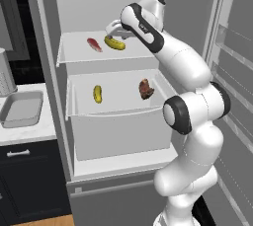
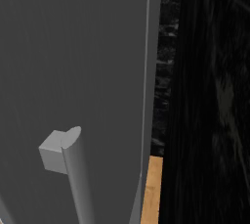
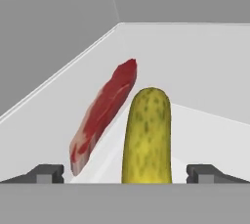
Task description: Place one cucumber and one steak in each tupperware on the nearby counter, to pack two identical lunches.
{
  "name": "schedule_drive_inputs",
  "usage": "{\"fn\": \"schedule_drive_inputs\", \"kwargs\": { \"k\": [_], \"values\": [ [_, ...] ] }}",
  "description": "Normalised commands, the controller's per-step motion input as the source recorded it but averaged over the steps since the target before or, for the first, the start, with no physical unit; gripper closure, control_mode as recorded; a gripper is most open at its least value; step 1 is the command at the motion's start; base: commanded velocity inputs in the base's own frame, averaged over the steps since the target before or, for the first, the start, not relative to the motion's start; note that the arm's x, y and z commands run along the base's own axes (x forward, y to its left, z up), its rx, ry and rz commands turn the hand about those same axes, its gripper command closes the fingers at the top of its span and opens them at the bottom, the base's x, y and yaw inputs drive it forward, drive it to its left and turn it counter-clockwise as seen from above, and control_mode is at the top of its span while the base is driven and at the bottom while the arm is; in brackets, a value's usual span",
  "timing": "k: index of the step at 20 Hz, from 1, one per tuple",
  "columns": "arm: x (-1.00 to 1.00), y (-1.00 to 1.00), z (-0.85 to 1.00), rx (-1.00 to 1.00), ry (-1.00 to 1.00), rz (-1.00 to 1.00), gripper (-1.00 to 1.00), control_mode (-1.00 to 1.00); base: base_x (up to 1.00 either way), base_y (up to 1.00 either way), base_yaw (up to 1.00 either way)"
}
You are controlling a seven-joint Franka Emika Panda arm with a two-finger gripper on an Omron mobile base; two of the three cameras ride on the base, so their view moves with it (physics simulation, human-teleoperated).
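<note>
In the open fridge, a yellow-green cucumber (image 1: 114, 43) and a slim red-pink steak (image 1: 94, 44) lie on the upper shelf. My gripper (image 1: 114, 33) hangs just above that cucumber. In the hand view the cucumber (image 3: 148, 135) stands between my two wide-apart fingertips (image 3: 46, 174), untouched, so the gripper (image 3: 126, 174) is open; the steak (image 3: 102, 115) lies just left of it. A second cucumber (image 1: 98, 94) and a darker steak (image 1: 146, 89) rest on the lower shelf. One light-grey tupperware (image 1: 22, 109) sits on the white counter (image 1: 29, 131) at the left.
The fridge's side walls and shelf rims (image 1: 108, 62) close in around my hand. The open fridge door (image 1: 234, 72) stands to my right, its grey face and handle (image 2: 73, 169) close before the right base view. A grey cylinder (image 1: 5, 72) stands behind the tupperware.
</note>
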Motion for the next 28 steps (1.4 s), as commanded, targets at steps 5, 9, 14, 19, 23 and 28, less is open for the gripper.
{"fn": "schedule_drive_inputs", "kwargs": {
  "k": [5, 9, 14, 19, 23, 28],
  "values": [
    [0.0, 0.0, 0.0, 0.0, 0.0, 0.0, -1.0, -1.0, 0.0, 0.0, 0.0],
    [0.0, 0.0, -0.02, 0.0, 0.0, 0.0, -1.0, -1.0, 0.0, 0.0, 0.0],
    [0.06, 0.0, -0.04, 0.0, 0.0, 0.0, -1.0, -1.0, 0.0, 0.0, 0.0],
    [0.02, 0.0, -0.03, 0.0, 0.0, 0.0, -1.0, -1.0, 0.0, 0.0, 0.0],
    [0.04, 0.0, -0.06, 0.0, 0.0, 0.0, -1.0, -1.0, 0.0, 0.0, 0.0],
    [0.06, 0.0, -0.16, 0.0, 0.0, 0.0, -1.0, -1.0, 0.0, 0.0, 0.0]
  ]
}}
